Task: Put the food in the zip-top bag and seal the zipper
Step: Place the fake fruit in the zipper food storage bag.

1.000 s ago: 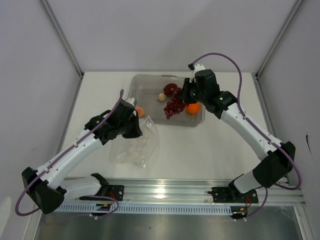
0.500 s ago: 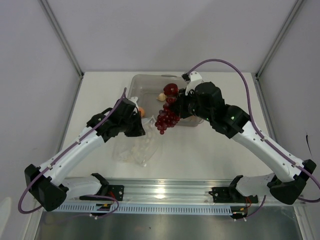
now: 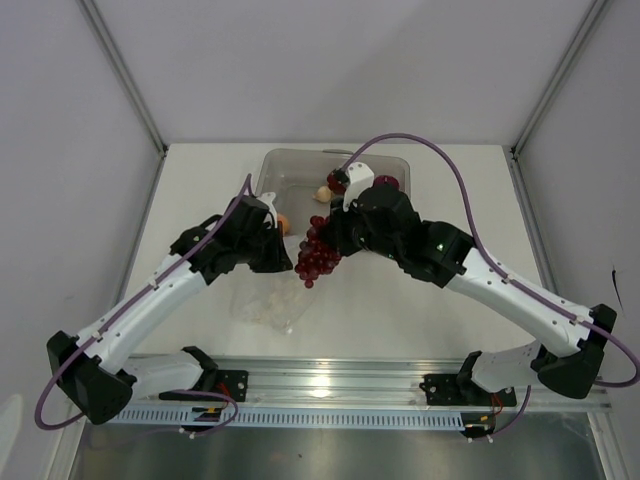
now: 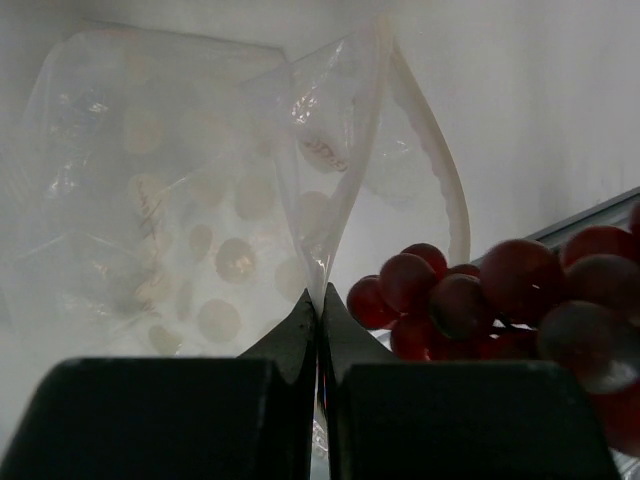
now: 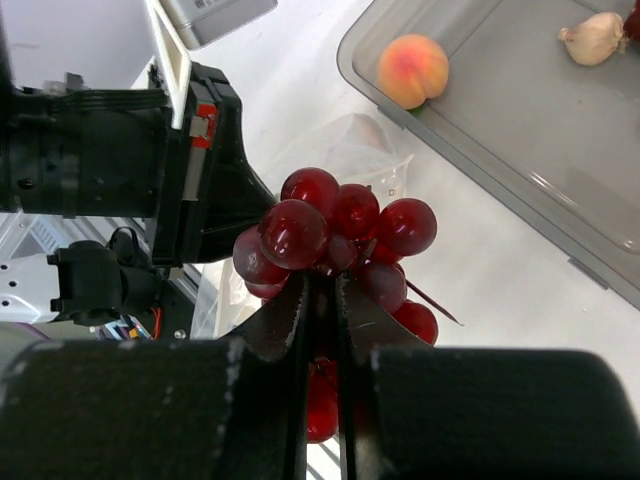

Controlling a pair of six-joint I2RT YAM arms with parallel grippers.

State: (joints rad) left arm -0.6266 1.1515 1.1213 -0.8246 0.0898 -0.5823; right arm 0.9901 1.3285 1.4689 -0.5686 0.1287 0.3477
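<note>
My right gripper (image 3: 330, 238) is shut on the dark red grape bunch (image 3: 316, 252) and holds it in the air just right of the clear zip-top bag (image 3: 268, 302); the bunch also shows in the right wrist view (image 5: 335, 235) and the left wrist view (image 4: 480, 300). My left gripper (image 3: 282, 262) is shut on the bag's mouth edge (image 4: 325, 200) and holds it lifted. The peach (image 5: 412, 70) and the beige bulb (image 5: 596, 38) lie in the grey tray (image 3: 290, 170). A dark red fruit (image 3: 386, 182) shows behind the right arm.
The tray stands at the back middle of the white table. The aluminium rail (image 3: 330, 385) with both arm bases runs along the near edge. White walls close in both sides.
My right gripper has lifted the grape bunch out of the tray and carried it left and nearer, up to the bag's mouth. My left gripper has kept its hold on the bag.
</note>
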